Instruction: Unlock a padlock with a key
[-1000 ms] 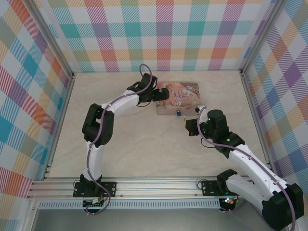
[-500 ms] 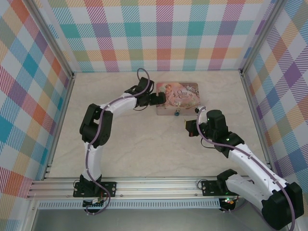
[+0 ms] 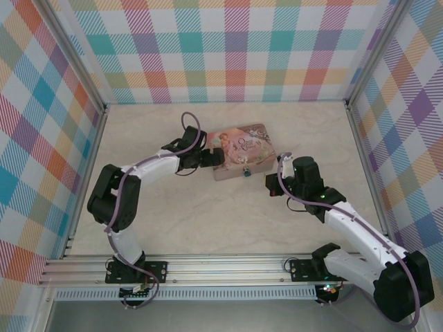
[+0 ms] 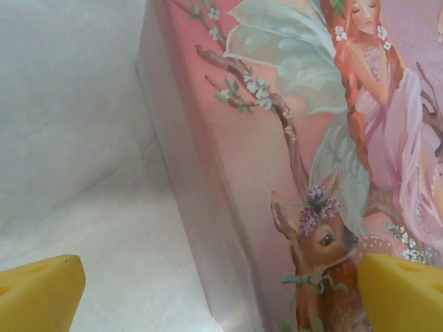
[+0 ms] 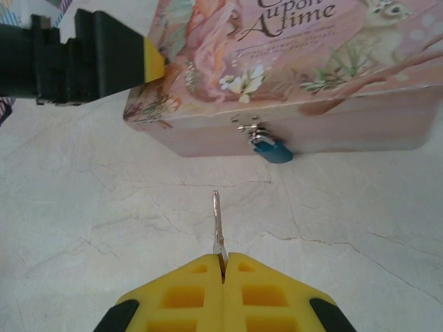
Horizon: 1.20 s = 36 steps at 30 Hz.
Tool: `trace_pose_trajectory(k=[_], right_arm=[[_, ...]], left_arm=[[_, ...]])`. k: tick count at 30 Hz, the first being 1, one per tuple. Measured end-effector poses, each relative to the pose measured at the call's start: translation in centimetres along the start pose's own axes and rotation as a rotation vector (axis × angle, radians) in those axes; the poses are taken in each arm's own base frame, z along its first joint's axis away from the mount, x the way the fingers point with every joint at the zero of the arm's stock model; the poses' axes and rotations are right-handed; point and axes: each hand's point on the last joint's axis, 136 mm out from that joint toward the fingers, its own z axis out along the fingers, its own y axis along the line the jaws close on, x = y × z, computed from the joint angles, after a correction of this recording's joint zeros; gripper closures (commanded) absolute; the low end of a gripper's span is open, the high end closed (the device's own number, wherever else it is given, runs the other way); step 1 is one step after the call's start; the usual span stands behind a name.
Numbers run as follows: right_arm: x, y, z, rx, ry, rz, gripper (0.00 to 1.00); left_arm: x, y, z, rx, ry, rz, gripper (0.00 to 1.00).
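- Hanging from the small clasp [image 5: 247,128] on the tin [image 3: 242,146], the padlock [image 5: 272,149] was blue and touched the tin's front wall, low down.
- In the top view, the padlock [image 3: 248,173] was on the 6 o'clock side of the tin.
- The pink tin lay flat on the table [image 3: 208,214], turned a little, so its right end was farther back.
- The right gripper [image 3: 271,183] was at about 4 o'clock from the padlock, near it but not touching.
- In the right wrist view, the right gripper [image 5: 223,261] had its fingers pressed tight together on the key [image 5: 218,225].
- The key was thin and grey and stuck out toward 12 o'clock.
- The padlock was at about 1 o'clock from the key's tip, with bare table between them.
- The left gripper [image 3: 213,158] was at the 9 o'clock end of the tin.
- Its yellow pads [image 4: 41,294] were spread wide apart in the left wrist view.
- One pad was at 7 o'clock over the table and the other was at 5 o'clock over the lid, with the tin's edge between them.
- In the right wrist view, one pad sat right at the tin's far left corner, at about 10 o'clock from the padlock.
- I cannot tell if that pad pressed on the tin.
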Motion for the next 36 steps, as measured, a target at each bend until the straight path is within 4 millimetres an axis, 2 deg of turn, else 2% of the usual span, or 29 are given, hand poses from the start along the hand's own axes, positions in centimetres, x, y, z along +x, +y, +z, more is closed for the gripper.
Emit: trace_pose_trajectory(k=[4, 9, 15, 19, 24, 26, 34, 36], right_arm=[[0.0, 0.0, 0.0, 0.0, -0.001, 0.0, 1.0], [0.0, 0.0, 0.0, 0.0, 0.0, 0.0, 1.0], [0.0, 0.1, 0.3, -0.008, 0.004, 0.0, 1.0], [0.0, 0.3, 0.5, -0.02, 0.006, 0.0, 1.0], [-0.4, 0.9, 0.4, -0.054, -0.008, 0.002, 1.0], [-0.8, 1.3, 0.5, -0.075, -0.019, 0.006, 1.0], [-1.4, 2.6, 2.5, -0.175, -0.016, 0.064, 1.0], [-1.5, 2.8, 3.4, -0.2, -0.011, 0.082, 1.0]], left_arm=[[1.1, 1.6, -1.3, -0.02, 0.002, -0.017, 0.0], [1.0, 4.1, -2.2, -0.043, -0.002, -0.064, 0.0], [-0.7, 7.7, -2.7, -0.074, -0.018, -0.132, 0.0], [-2.1, 9.0, -2.6, -0.084, -0.035, -0.15, 0.0], [-2.5, 9.1, -2.9, -0.081, -0.043, -0.136, 0.0], [-2.4, 8.9, -3.6, -0.069, -0.061, -0.123, 0.0], [-2.0, 6.2, -10.5, 0.073, -0.219, -0.045, 0.01], [-1.3, 5.6, -11.4, 0.103, -0.235, -0.033, 0.02]])
